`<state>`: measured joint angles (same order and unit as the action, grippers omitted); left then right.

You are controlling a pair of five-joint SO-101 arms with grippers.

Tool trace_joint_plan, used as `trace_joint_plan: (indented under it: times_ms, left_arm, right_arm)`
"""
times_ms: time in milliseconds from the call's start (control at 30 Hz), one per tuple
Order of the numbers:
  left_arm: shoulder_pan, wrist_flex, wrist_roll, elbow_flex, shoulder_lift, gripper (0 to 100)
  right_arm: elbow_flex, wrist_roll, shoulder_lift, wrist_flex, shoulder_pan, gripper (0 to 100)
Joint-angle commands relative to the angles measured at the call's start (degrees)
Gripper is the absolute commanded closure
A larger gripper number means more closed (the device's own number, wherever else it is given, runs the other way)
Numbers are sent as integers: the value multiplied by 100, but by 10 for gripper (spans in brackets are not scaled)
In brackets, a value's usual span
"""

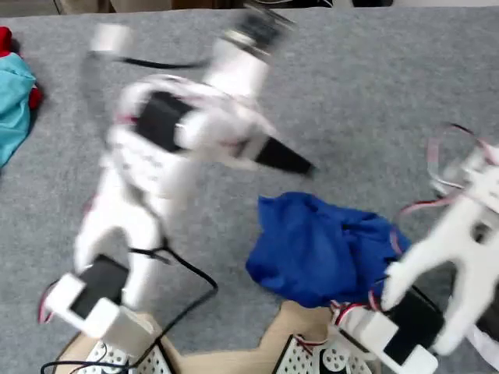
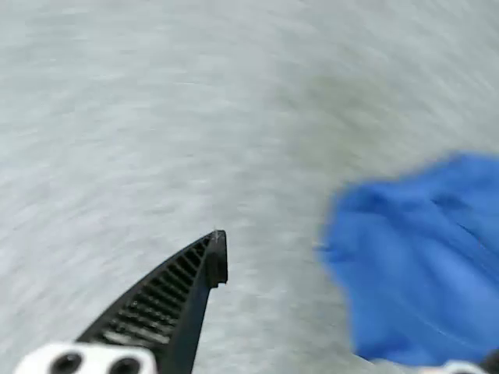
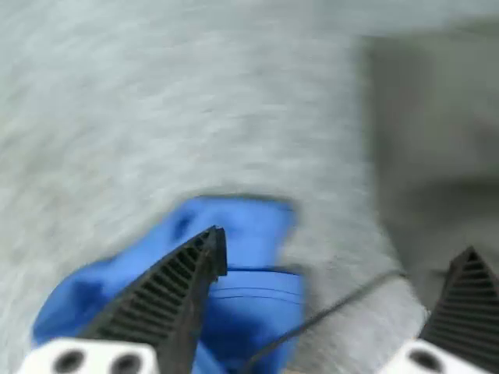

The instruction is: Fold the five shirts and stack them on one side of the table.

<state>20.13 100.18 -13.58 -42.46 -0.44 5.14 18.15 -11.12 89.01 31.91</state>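
High view: records a grey table [image 1: 374, 93]; finds the blue shirt [image 1: 312, 245] crumpled in a heap, not folded, near the front edge between the two arms; finds a teal shirt [image 1: 12, 101] at the picture's left edge, well apart from the blue one and touching a red cloth [image 1: 6, 39] peeking out beside it; places the left arm [image 1: 156, 148] over the left half of the table, with the left gripper [image 1: 282, 158] above the surface just beyond the blue shirt's far side, apart from it; places the right arm [image 1: 440, 241] at the right edge, close beside the blue shirt; notes a black cable [image 1: 195, 271] on the table by the left arm's base and a wooden board [image 1: 284, 331] at the front edge.

Left wrist view: shows one ribbed black finger [image 2: 183, 300] over bare table; puts the blue shirt [image 2: 421, 257] off to one side, not touching the finger; reads the jaws as spread, with nothing pinched.

Right wrist view: places the right gripper [image 3: 345, 241] over the blue shirt's [image 3: 234, 265] edge; finds one finger [image 3: 183, 300] above the blue fabric, the other above the edge of a dark grey-green cloth; reads the jaws as spread wide, gripping nothing; notes a thin wire [image 3: 335, 310] running between the two fingers, partly across the shirt.
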Motion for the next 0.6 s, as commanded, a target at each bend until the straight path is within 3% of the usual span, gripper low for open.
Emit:
trace_joint_plan:
  times_ms: [0, 167, 333, 567]
  left_arm:
    - [-1389, 62, -44, 343, -760, 451]
    - [-2593, 62, -413, 1363, -1490, 451]
    - [-3165, 62, -624, 2462, -2132, 451]
    - [-3402, 62, -642, 3754, -2844, 451]
  right_arm:
    - [-312, 70, -251, 44, -1490, 578]
    - [-268, 607, 101, 44, -2492, 670]
    - [-268, 677, 646, 53, -2571, 789]
    - [-259, 677, 1314, 668, -2554, 804]
